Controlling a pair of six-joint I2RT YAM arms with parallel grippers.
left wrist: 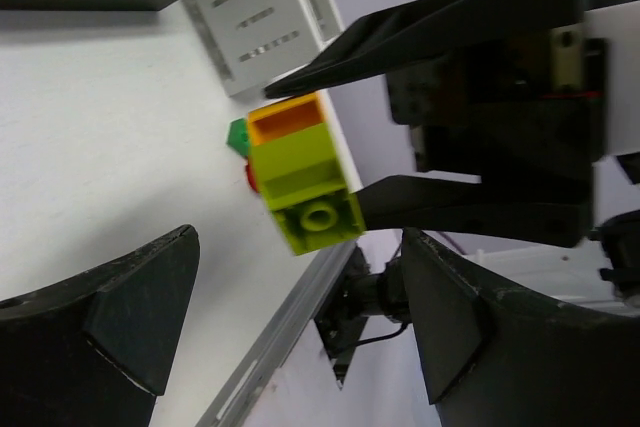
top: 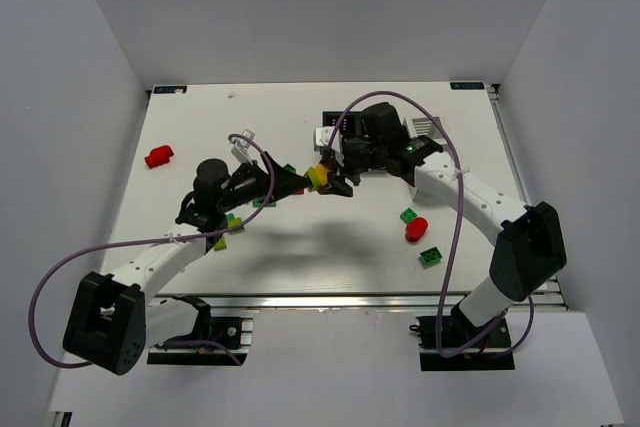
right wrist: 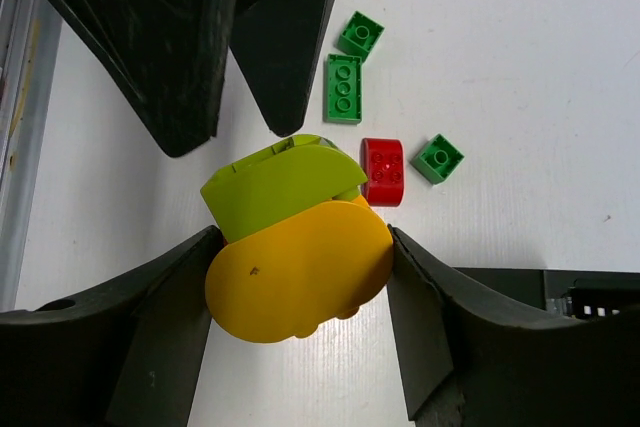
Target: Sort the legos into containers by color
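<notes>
Your left fingers (left wrist: pixel 125 312) stand apart with nothing between them. They point straight at the lime-and-orange stack (left wrist: pixel 303 172), which hangs above the surface (left wrist: pixel 110 137) just ahead of their tips, on the centre line of their gap. I can't tell whether a tip touches it.

The stack's long axis runs along that same line. Its lime half faces the left fingers and its orange half sits at the far end. Your right fingers (right wrist: pixel 150 332) are clamped on the stack. In the right wrist view their pads press the two flanks of the orange half, so the lime half juts out past their tips, free to be taken. Seen from overhead, the two arms meet nose to nose with the stack between them.

So the left arm is the one to act, as I judge it. Ease it forward along the stack's axis until the lime half lies between its fingers, close, then pull the halves apart. A skewed entry could lever the stack sideways out of the right fingers.

Beyond the right fingers' tips, green bricks (right wrist: pixel 344 87) and a red rounded brick (right wrist: pixel 382 171) lie loose on the surface.
</notes>
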